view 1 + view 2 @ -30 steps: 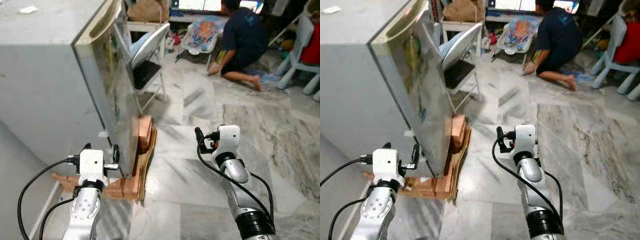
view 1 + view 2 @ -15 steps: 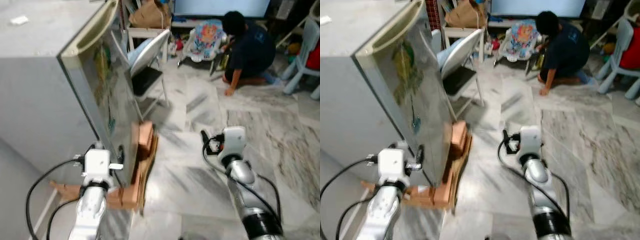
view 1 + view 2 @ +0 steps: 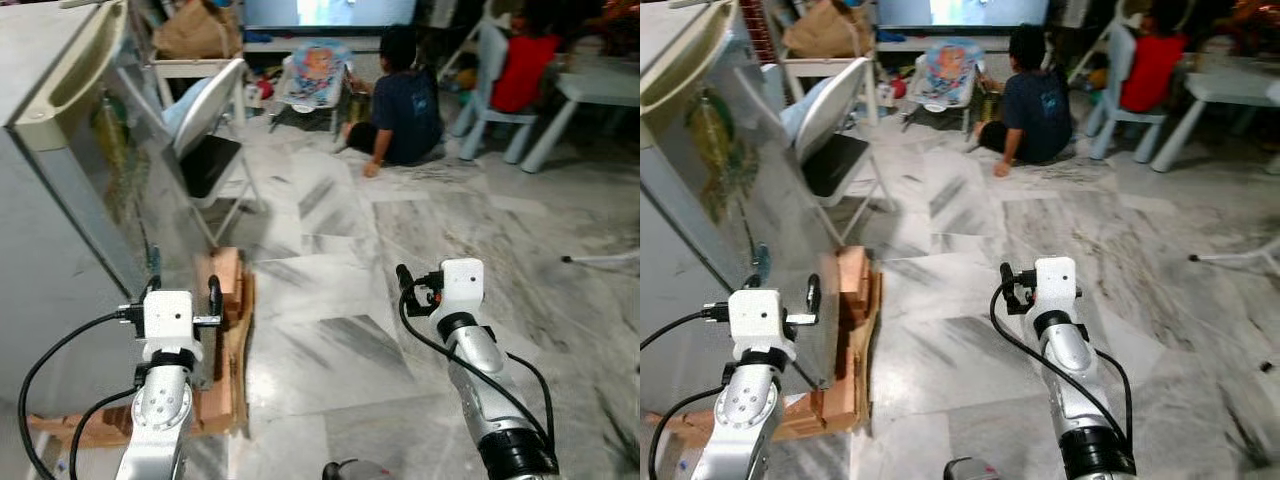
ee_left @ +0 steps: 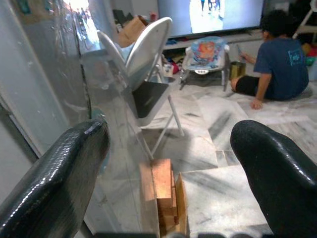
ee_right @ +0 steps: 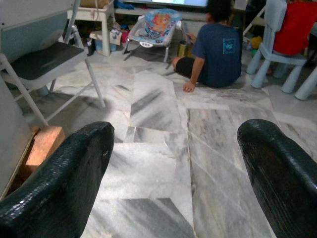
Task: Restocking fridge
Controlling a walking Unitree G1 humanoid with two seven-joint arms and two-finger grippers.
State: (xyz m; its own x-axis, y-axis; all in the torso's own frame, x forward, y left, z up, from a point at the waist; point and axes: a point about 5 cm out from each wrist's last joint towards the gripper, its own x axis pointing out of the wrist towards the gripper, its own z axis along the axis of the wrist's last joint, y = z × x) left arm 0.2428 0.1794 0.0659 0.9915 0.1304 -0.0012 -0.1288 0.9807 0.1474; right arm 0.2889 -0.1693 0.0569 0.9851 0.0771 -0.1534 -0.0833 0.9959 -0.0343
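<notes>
Left eye view: fridge [image 3: 60, 210] filling left of frame; left gripper [image 3: 180, 292] hovering beside it, fingers wide. Right gripper [image 5: 173, 173] spreading wide, center-right, empty.

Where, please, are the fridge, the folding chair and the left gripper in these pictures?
fridge [image 3: 50, 215], left eye view, on its grey side wall.
folding chair [image 3: 213, 163], left eye view, on its dark seat.
left gripper [image 4: 171, 186], left wrist view, midway between its open fingertips.

A glossy, reflective fridge door [image 3: 750, 230] is seen at left, above rough wooden blocks [image 3: 228, 290]. Polished grey marble floor [image 3: 330, 330] is shown throughout. Textured, shiny black fingers [image 4: 59, 168] are seen.
</notes>
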